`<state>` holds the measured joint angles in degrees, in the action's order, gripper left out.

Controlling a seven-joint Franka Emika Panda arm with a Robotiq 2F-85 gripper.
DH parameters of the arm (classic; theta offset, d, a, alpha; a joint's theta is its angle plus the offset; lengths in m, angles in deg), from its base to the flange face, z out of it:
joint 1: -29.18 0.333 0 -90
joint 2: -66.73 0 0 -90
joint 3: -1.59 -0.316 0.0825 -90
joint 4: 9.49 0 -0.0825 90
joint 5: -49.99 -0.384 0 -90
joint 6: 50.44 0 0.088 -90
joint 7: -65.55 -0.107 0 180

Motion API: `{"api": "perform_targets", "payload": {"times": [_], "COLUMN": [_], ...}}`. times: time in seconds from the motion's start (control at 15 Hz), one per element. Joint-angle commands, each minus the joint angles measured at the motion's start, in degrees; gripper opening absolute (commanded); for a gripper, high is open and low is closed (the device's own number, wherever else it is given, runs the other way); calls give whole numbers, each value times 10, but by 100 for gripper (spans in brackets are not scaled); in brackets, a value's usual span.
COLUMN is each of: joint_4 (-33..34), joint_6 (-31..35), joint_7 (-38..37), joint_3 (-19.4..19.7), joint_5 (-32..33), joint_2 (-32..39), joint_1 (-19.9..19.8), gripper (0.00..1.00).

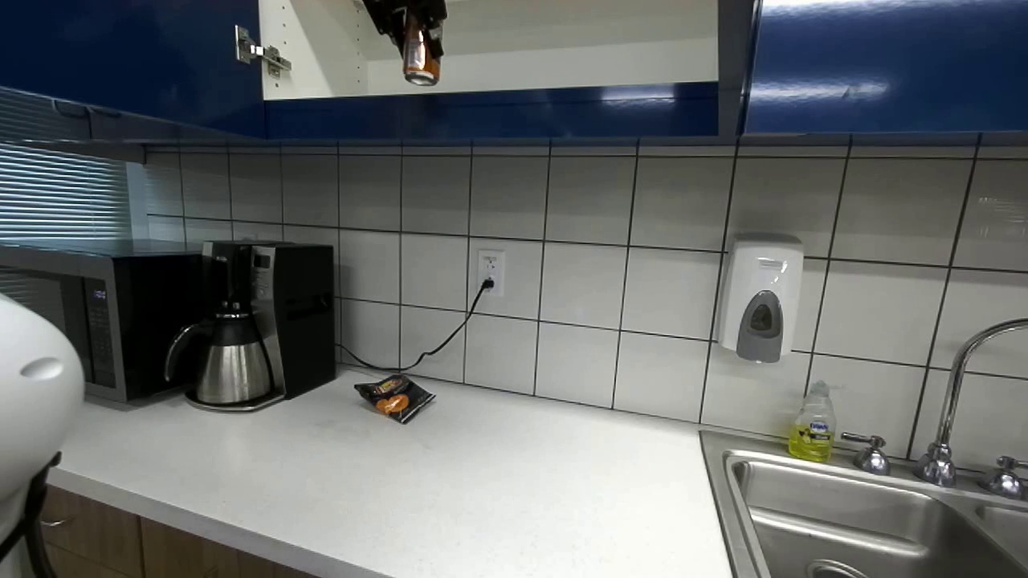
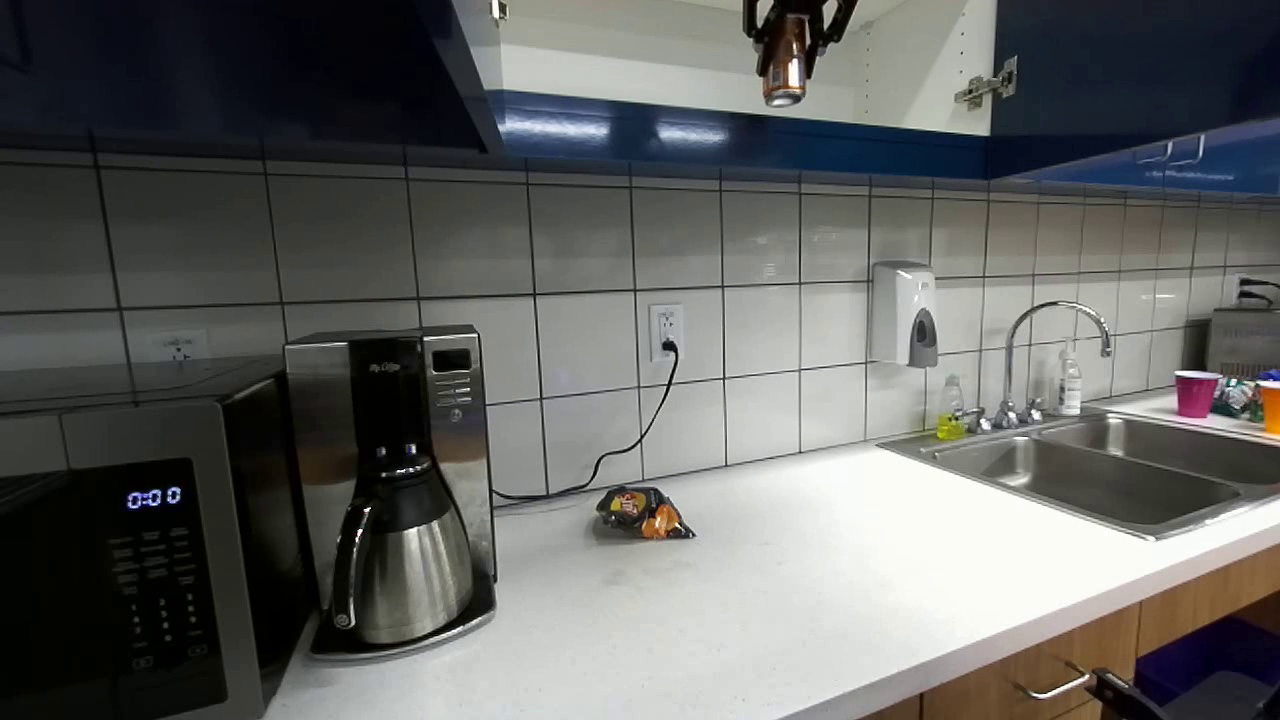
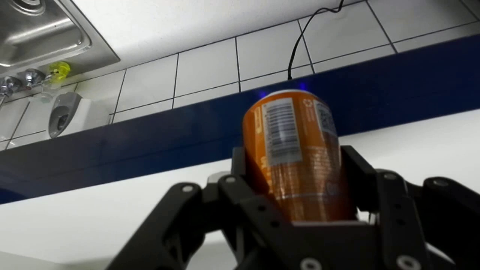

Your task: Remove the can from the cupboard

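Observation:
An orange-brown can (image 1: 422,66) is held by my gripper (image 3: 294,161), whose black fingers press on either side of it. In the wrist view the can (image 3: 287,131) shows a barcode, and its free end points away from me. Both exterior views show the gripper (image 2: 788,58) coming from above, with the can (image 2: 785,80) tilted slightly, bottom end down. Behind it the cupboard (image 1: 490,115) stands open, its white interior showing. The can overlaps the opening just above the blue lower edge of the cupboard (image 2: 700,137); its exact depth is hard to tell.
Glossy blue doors (image 1: 120,64) flank the opening. Below is the white counter (image 2: 800,580) with a microwave (image 2: 110,550), a coffee maker (image 2: 460,400), a dark packet (image 1: 395,397) and a sink (image 1: 843,498). A soap dispenser (image 1: 763,297) hangs on the tiles.

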<state>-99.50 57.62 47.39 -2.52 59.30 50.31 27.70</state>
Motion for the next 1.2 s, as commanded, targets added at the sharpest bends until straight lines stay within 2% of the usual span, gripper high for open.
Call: {"api": "perform_targets", "payload": {"times": [0.0, 0.53, 1.13], "joint_4": [-87, -231, -352], "joint_6": [33, 63, 96], "joint_7": [25, 69, 95], "joint_3": [12, 19, 20], "joint_5": [-19, -39, -39], "joint_2": [-67, -155, -195], "joint_1": [3, 5, 2], "gripper": [38, 38, 38]}}
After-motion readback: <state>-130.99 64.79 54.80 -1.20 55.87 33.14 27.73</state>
